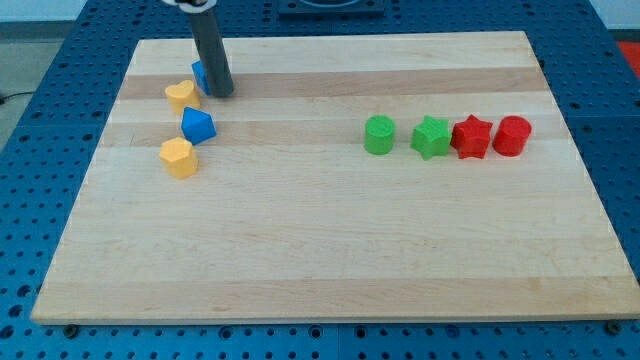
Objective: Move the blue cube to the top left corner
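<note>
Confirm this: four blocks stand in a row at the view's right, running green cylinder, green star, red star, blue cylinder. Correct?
Not quite. The camera view shows the last block is a red cylinder, not blue. The green cylinder, green star and red star are as stated.

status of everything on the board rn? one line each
my tip: down on the board, against the blue cube's right side
blue cube: upper left, mostly hidden behind the rod, not yet in the corner
yellow block: touching the cube's lower left
blue block: apart, below the cube
lower yellow block: below it
green cylinder, green star, red star, red cylinder: row at right
</note>
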Controlling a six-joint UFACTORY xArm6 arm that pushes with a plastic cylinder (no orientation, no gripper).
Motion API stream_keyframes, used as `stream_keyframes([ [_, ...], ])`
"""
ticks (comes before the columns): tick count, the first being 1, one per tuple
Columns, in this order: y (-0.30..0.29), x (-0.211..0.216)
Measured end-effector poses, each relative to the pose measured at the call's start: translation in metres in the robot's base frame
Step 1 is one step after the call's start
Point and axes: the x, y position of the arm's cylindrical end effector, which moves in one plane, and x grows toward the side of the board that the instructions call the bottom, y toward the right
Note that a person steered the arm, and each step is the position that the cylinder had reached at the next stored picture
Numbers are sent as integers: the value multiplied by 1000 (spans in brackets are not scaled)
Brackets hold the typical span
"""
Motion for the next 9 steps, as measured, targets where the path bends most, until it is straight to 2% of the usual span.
stream_keyframes([
  [4, 34, -2],
  [8, -29, -37],
  [9, 0, -48],
])
